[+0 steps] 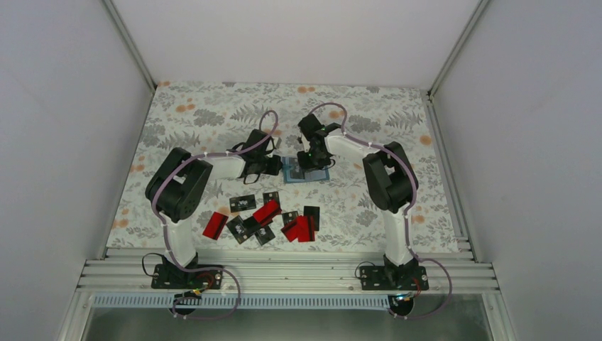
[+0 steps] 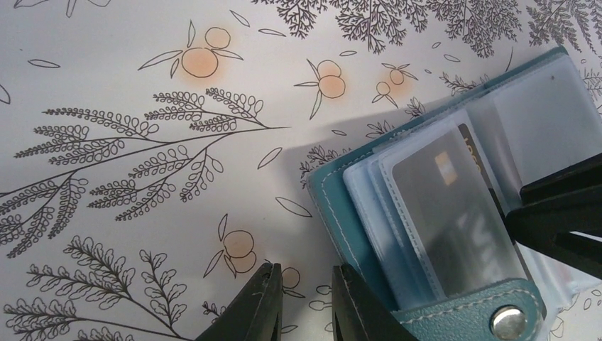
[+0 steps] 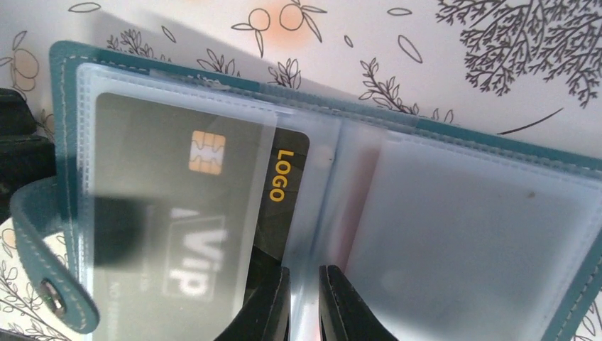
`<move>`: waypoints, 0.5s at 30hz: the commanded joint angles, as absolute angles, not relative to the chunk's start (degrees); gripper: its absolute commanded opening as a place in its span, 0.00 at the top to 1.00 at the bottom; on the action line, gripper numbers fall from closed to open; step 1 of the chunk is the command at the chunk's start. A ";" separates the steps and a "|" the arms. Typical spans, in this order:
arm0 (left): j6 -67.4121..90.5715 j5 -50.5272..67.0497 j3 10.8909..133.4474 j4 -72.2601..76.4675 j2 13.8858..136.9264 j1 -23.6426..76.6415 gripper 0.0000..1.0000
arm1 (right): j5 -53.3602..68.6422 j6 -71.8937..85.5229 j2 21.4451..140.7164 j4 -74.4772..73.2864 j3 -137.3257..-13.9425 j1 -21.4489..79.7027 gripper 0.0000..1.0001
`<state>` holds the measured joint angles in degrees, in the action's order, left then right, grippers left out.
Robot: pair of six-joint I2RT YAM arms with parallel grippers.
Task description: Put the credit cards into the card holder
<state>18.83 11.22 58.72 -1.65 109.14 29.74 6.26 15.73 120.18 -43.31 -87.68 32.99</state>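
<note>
Here, mid-table point(image 1: 213, 114): the teal card holder point(image 1: 304, 172) lies open, clear sleeves up, w/ one black card point(image 3: 284, 177) most of the way into a sleeve. Its "LOGO" end pokes out past the sleeve mouth toward the holder's spine.

My left gripper point(image 2: 305, 268) sits at the holder's left edge, jaws a crack apart w/ only table pattern showing between them, so it grips nothing. One finger point(image 2: 358, 305) looks pressed against the teal cover.

My right gripper point(image 3: 304, 270) is over the holder's spine, jaws nearly together. A clear leaf shows in the gap, and I can't tell whether it's pinched or just underneath.

The rest of the credit cards point(image 1: 263, 217), red and black, lie scattered on the arm-base side of the holder, well apart from it.

Risks as I read them:
- If that leaf is caught, lifting the right gripper could drag it and slide the half-seated card back out.
- The holder looks soft. If the left finger slips off the cover, the holder may skid or fold shut, strap point(image 2: 507, 321) included.
- Pushing the card deeper off-angle could buckle the sleeve.
</note>
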 commanded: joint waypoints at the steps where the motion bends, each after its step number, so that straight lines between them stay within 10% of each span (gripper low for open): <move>1: 18.75 12.83 58.52 -3.00 111.29 30.06 0.81 | 9.56 14.79 120.96 -43.20 -89.08 33.95 0.87; 15: 18.96 5.49 57.84 -7.74 103.39 29.98 0.78 | 9.13 16.20 114.94 -42.63 -86.21 33.96 0.83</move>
